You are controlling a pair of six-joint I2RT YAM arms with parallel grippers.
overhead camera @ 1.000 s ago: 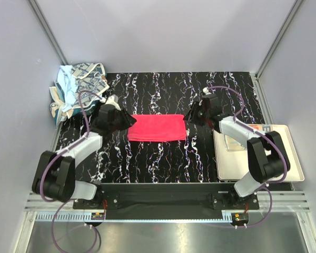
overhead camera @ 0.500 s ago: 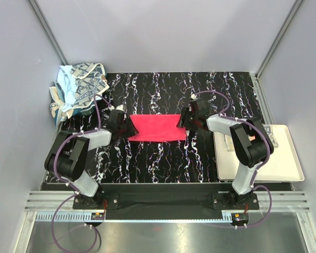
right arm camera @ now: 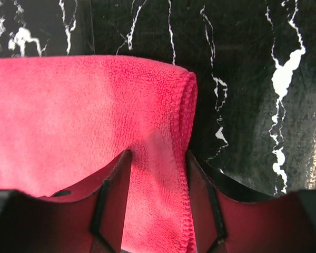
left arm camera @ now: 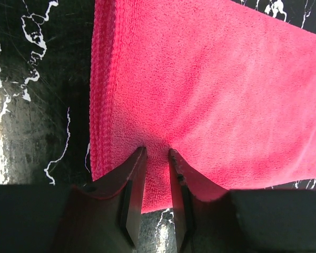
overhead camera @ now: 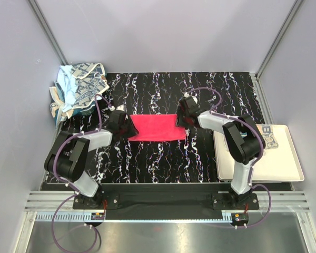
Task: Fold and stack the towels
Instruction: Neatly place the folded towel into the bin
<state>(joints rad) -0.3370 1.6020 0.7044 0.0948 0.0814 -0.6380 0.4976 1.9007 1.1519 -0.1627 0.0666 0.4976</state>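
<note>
One pink towel (overhead camera: 154,128), one lettered towel (overhead camera: 269,138) on one tray (overhead camera: 284,168), one crumpled towel heap (overhead camera: 79,89) (count inside unclear).

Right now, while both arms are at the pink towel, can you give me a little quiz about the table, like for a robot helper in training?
1. Where do the left gripper and right gripper meet the pink-red towel? A) both at one end B) one at each end C) off it
2. True or false: the cream tray lies on the robot's left.
3. Fill in: the heap of crumpled towels sits in the far ____ corner.
Key: 1 B; 2 false; 3 left.
</note>
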